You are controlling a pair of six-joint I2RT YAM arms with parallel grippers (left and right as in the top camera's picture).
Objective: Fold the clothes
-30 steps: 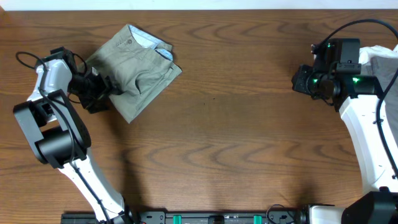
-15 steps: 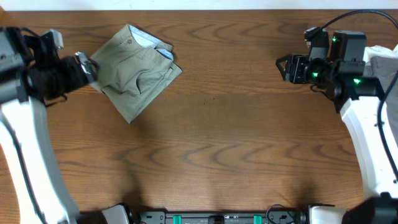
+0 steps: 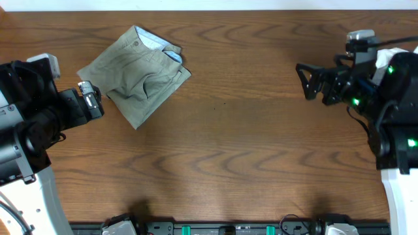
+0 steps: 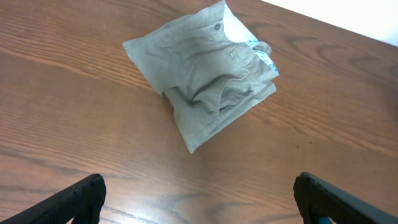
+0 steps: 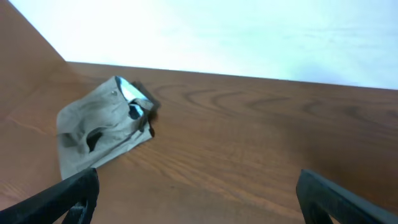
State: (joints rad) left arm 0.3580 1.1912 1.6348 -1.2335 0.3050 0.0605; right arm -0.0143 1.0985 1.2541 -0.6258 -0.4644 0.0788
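Note:
The clothes (image 3: pixel 134 72) lie as a folded olive-khaki bundle at the table's back left, with the button and pale lining at the far corner. They also show in the left wrist view (image 4: pixel 205 81) and, far off, in the right wrist view (image 5: pixel 99 127). My left gripper (image 3: pixel 91 101) hangs open just left of and in front of the bundle, apart from it. Only bare wood shows between its fingers (image 4: pixel 87 196). My right gripper (image 3: pixel 304 81) is open at the far right, pointing left toward the garment, and holds nothing (image 5: pixel 196 196).
The brown wooden table (image 3: pixel 248 150) stretches between the two arms. Its far edge meets a white wall (image 5: pixel 217 31). A black rail with green fittings (image 3: pixel 228 229) runs along the front edge.
My left gripper has let go of the clothes, drawn back to the left and lifted. My right gripper has opened wide and lifted. The bundle stays put.

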